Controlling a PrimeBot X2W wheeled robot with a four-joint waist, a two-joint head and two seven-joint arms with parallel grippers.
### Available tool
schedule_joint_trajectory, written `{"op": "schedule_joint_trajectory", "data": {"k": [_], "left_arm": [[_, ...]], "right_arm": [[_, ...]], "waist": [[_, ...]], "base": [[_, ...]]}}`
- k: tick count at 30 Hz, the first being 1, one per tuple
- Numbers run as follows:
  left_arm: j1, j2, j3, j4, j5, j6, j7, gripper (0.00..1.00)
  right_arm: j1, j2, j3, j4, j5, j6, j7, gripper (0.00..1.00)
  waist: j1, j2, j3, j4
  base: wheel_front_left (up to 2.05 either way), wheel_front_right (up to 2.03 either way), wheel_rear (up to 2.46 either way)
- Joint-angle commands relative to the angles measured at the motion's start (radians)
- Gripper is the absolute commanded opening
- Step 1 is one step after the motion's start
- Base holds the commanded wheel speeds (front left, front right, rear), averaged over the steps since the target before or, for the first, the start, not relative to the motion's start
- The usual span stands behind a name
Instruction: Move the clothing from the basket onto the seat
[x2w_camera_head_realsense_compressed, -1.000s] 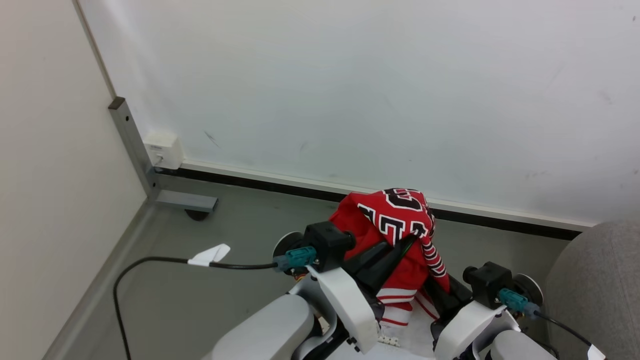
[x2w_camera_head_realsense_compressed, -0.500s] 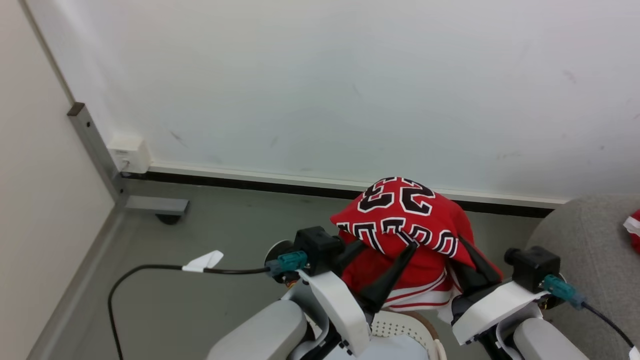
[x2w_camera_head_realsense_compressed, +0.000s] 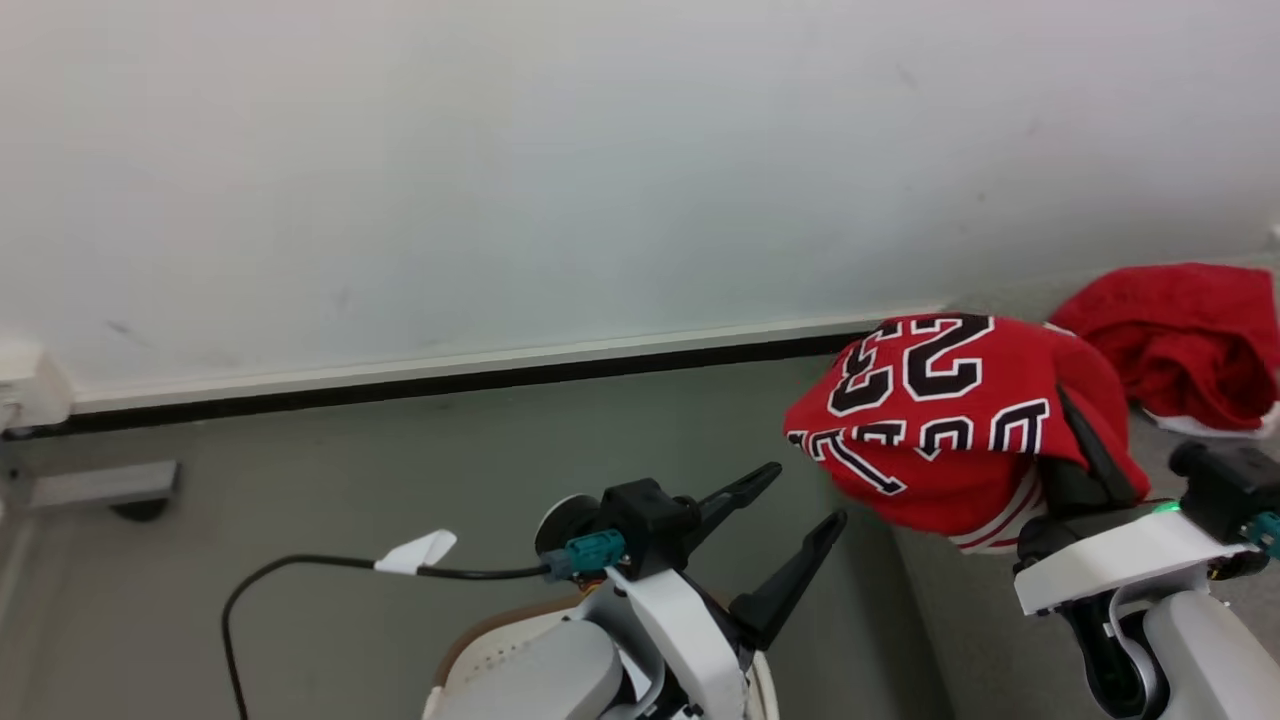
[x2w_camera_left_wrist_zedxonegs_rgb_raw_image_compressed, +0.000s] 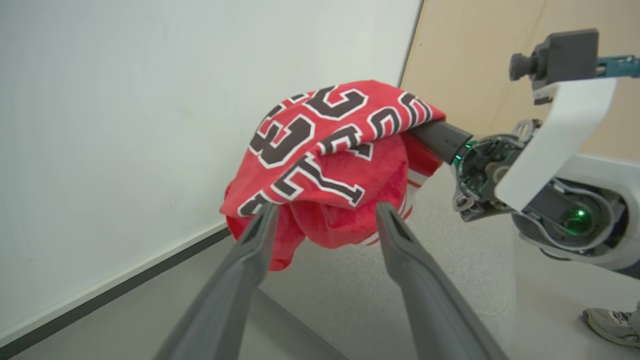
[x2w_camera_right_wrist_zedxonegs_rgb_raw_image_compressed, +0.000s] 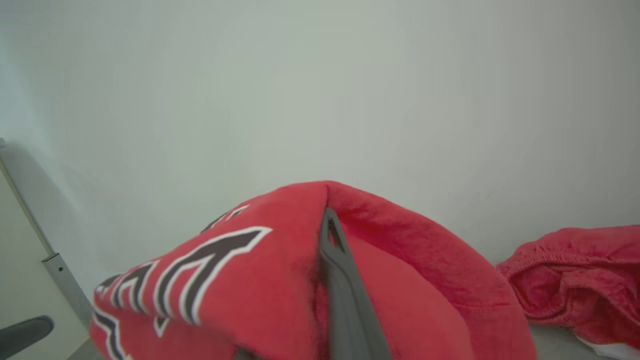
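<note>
- The white laundry basket (x2w_camera_head_realsense_compressed: 472, 648), holed and tan-rimmed, sits lowest in the head view, partly hidden under the left arm
- Above it, the left gripper (x2w_camera_head_realsense_compressed: 803, 495) has its two dark fingers spread wide with nothing between them; in the head view their tips stand a little apart from the clothing
- A black cable (x2w_camera_head_realsense_compressed: 300, 568) with a white tag runs from the left wrist over the grey floor (x2w_camera_head_realsense_compressed: 300, 450)
- The right gripper (x2w_camera_right_wrist_zedxonegs_rgb_raw_image_compressed: 331, 225) is clenched on the red jersey (x2w_camera_head_realsense_compressed: 940, 420), with fabric bunched around the closed fingers and the "23" and black-and-white letters upside down in the head view
- The jersey hangs in the air over the rounded edge of the grey woven sofa (x2w_camera_head_realsense_compressed: 960, 620), well clear of the basket
- Farther back on the sofa, the red shorts (x2w_camera_head_realsense_compressed: 1180, 340) with white trim lie crumpled near the wall (x2w_camera_head_realsense_compressed: 600, 150)
- A shoe (x2w_camera_left_wrist_zedxonegs_rgb_raw_image_compressed: 612, 325) stands on the floor at the lower right of the left wrist view
- A pale baseboard (x2w_camera_head_realsense_compressed: 450, 365) with a dark strip beneath runs along the foot of the wall
</note>
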Motion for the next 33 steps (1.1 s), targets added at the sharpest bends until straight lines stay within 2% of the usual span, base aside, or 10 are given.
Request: {"op": "schedule_joint_trajectory", "data": {"k": [1,9,15,27,33], "left_arm": [[-0.005,0.006,0.007,-0.003,0.022,0.007,-0.008,1.00],[0.001,0.015,0.033,0.000,0.077,0.024,-0.016,1.00],[0.022,0.013,0.072,-0.012,0.120,0.034,-0.016,1.00],[0.036,0.001,0.115,-0.015,0.179,0.015,-0.016,1.00],[0.012,-0.003,0.132,-0.011,0.194,0.007,-0.016,1.00]], "right_arm": [[0.018,-0.009,-0.021,-0.019,-0.009,-0.002,0.000,0.00],[0.065,-0.028,-0.111,-0.101,-0.045,-0.002,0.000,0.00],[0.106,-0.022,-0.156,-0.135,-0.058,-0.002,0.000,0.00],[0.095,-0.029,-0.159,-0.157,-0.073,-0.002,0.000,0.00],[0.005,-0.075,-0.179,-0.136,-0.093,-0.002,0.000,0.00]], "waist": [[0.0000,-0.0001,0.031,-0.099],[0.0000,-0.0001,0.055,-0.236],[0.0000,-0.0001,0.063,-0.294],[0.0000,-0.0001,0.090,-0.316],[0.0000,-0.0001,0.145,-0.299]], "base": [[0.00,0.00,0.00],[0.00,0.00,0.00],[0.00,0.00,0.00],[0.00,0.00,0.00],[0.00,0.00,0.00]]}}
